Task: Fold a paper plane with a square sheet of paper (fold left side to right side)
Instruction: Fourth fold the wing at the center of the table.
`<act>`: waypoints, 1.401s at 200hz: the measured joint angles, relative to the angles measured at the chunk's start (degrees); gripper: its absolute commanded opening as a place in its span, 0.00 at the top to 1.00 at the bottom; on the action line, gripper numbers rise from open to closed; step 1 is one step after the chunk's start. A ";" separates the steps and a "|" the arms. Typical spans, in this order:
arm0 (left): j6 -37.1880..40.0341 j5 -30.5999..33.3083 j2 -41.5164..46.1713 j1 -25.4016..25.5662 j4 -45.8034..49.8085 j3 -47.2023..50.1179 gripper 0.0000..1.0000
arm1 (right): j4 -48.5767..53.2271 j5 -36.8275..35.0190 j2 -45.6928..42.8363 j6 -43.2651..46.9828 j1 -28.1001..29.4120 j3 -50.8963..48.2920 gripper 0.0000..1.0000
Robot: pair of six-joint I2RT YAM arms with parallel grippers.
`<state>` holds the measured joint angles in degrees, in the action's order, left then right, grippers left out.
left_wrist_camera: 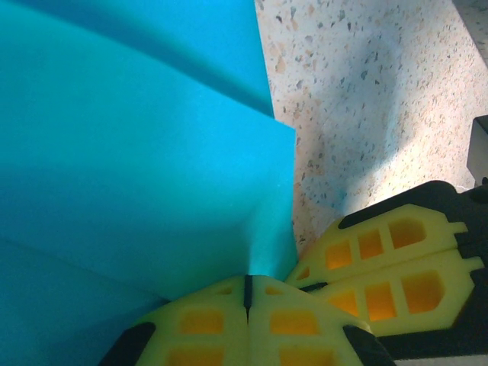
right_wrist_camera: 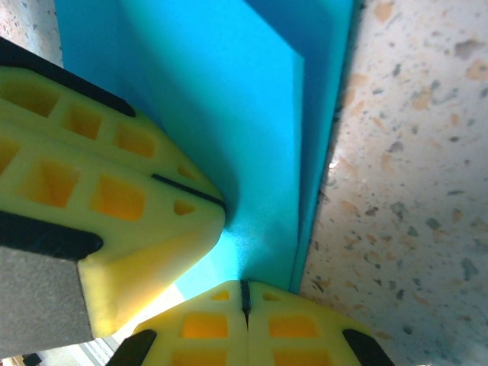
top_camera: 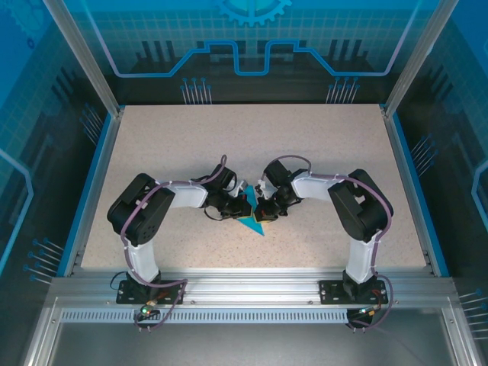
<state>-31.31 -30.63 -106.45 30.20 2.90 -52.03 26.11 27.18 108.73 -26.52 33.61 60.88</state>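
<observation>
The teal-blue square sheet of paper (top_camera: 259, 226) lies at mid-table, folded into layered flaps with a pointed end toward the near edge, like a paper plane. My left gripper (top_camera: 244, 210) and right gripper (top_camera: 264, 211) meet over it. In the left wrist view the paper (left_wrist_camera: 137, 152) shows two overlapping layers; my left gripper (left_wrist_camera: 245, 284) is shut, tips against the paper, with the right gripper's yellow fingers (left_wrist_camera: 381, 259) just beside. In the right wrist view my right gripper (right_wrist_camera: 244, 288) is shut with its tips on the paper (right_wrist_camera: 252, 114) near a folded edge, and the left gripper's fingers (right_wrist_camera: 114, 183) press close by.
Speckled beige tabletop (top_camera: 305, 145) spreads around the paper, bounded by blue edging and aluminium frame posts (top_camera: 84, 61). Both arms bend inward from their bases (top_camera: 145, 286) at the near rail. Bare table (right_wrist_camera: 412, 191) lies right of the paper's edge.
</observation>
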 measured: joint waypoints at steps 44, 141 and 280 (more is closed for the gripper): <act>0.00 0.92 0.00 -1.05 0.48 -0.57 1.00 | 0.02 -0.02 0.00 -0.02 0.02 0.00 1.00; 1.70 2.97 0.00 -4.98 1.20 -1.46 1.00 | 0.04 -0.20 -0.02 0.00 0.11 -0.02 1.00; 6.23 1.73 -3.76 -13.07 3.91 -6.86 1.00 | -2.38 -1.09 0.00 0.00 0.17 -0.07 1.00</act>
<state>-25.08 -28.91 -110.21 17.12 6.81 -58.89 23.73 26.09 108.73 -26.52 33.78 60.82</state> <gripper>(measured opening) 0.048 0.044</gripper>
